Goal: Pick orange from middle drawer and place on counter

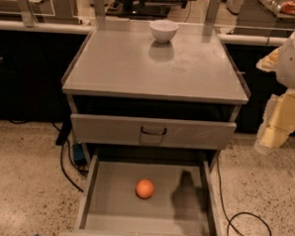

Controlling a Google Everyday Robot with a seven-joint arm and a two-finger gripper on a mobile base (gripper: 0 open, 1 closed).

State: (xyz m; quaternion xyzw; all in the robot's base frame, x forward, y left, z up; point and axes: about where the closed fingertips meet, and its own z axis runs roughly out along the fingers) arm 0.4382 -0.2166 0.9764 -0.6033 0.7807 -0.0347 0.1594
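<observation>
The orange (145, 188) lies on the floor of the open middle drawer (108, 202), a little left of its centre. The drawer is pulled out at the bottom of the view. The grey counter (140, 65) tops the cabinet above it. My arm hangs at the right edge of the view, and its pale gripper end (271, 136) is level with the upper drawer front. It is well to the right of the cabinet and above the orange, touching nothing. A dark shadow falls on the drawer floor to the right of the orange.
A white bowl (163, 30) stands at the back of the counter. A closed drawer front with a dark loop handle (153, 131) sits above the open drawer. Black cables (246, 224) lie on the speckled floor at right and left. Pale countertops run behind.
</observation>
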